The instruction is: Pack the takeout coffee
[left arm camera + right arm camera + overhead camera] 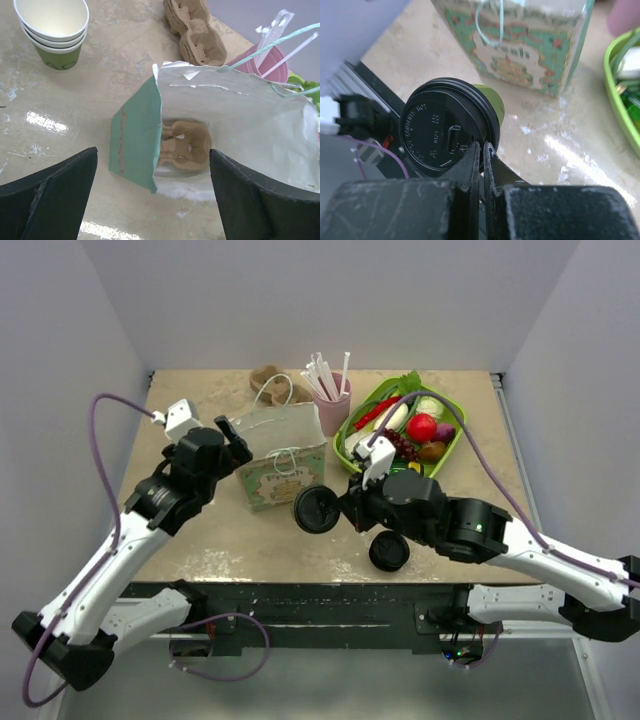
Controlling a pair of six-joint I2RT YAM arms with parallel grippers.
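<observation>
- The right end effector point(482, 147) is clenched on the takeout coffee point(451, 125), its two fingers pinched nearly together on the rim of the black lid.
- The cup is tipped on its side, so the lid's flat top faces the wrist camera and a strip of green wall shows behind it.
- From above, the takeout coffee point(317, 508) sits just in front of the paper bag point(282, 455), near its lower right corner. It looks lifted off the surface point(200, 540), though I can't be sure from here.
- The bag stands upright with its mouth open and its string handles loose on top.
- The left end effector point(237, 448) hangs at the bag's left edge, fingers spread wide and gripping nothing.
- Its wrist view looks straight down into the bag, where a brown cardboard cup carrier point(184, 145) lies at the bottom.
- A low stack of black lids point(389, 551) rests near the front edge, beside the right arm.
- Nested white paper cups point(52, 30) stand left of the bag.
- Behind the bag are a pink cup of straws point(332, 392) and a green tray point(352, 428) of toy food.
</observation>
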